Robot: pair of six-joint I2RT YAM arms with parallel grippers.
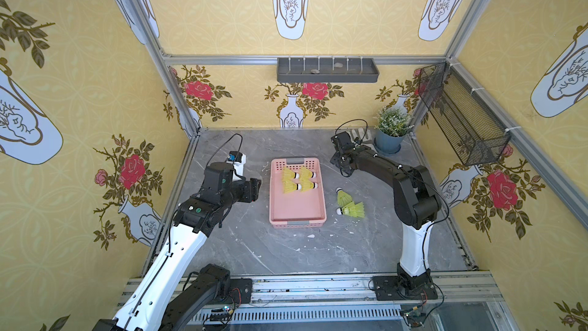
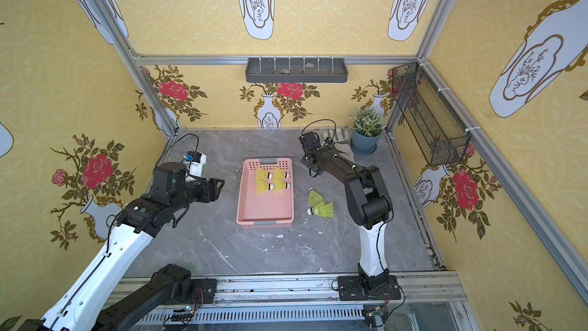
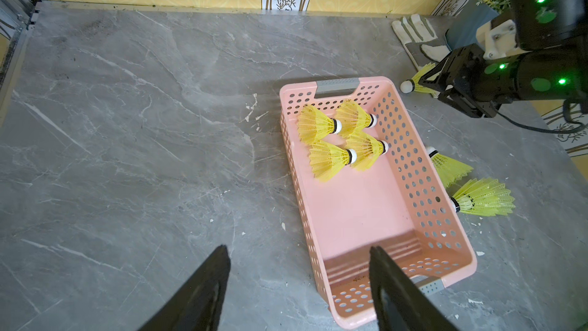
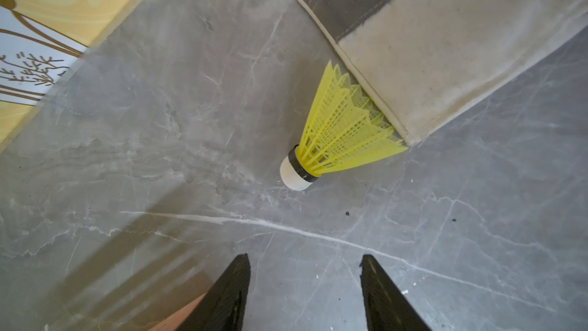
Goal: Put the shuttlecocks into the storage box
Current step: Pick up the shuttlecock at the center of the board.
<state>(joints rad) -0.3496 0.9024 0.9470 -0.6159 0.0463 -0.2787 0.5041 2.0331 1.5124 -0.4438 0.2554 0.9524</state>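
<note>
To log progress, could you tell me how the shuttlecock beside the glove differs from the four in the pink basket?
The shuttlecock beside the glove lies on the table; the four shuttlecocks are inside the pink basket. It lies alone, skirt touching the glove's edge; the four sit in two overlapping pairs. The open right gripper faces it, not the four. All lie on their sides, with yellow skirts and black-banded white tips.

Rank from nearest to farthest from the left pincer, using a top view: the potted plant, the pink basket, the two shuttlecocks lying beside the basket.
1. Pink basket: mid-table, just beside the left pincer.
2. Two shuttlecocks: on the table beyond the basket's other long side.
3. Potted plant: back right corner.
</note>
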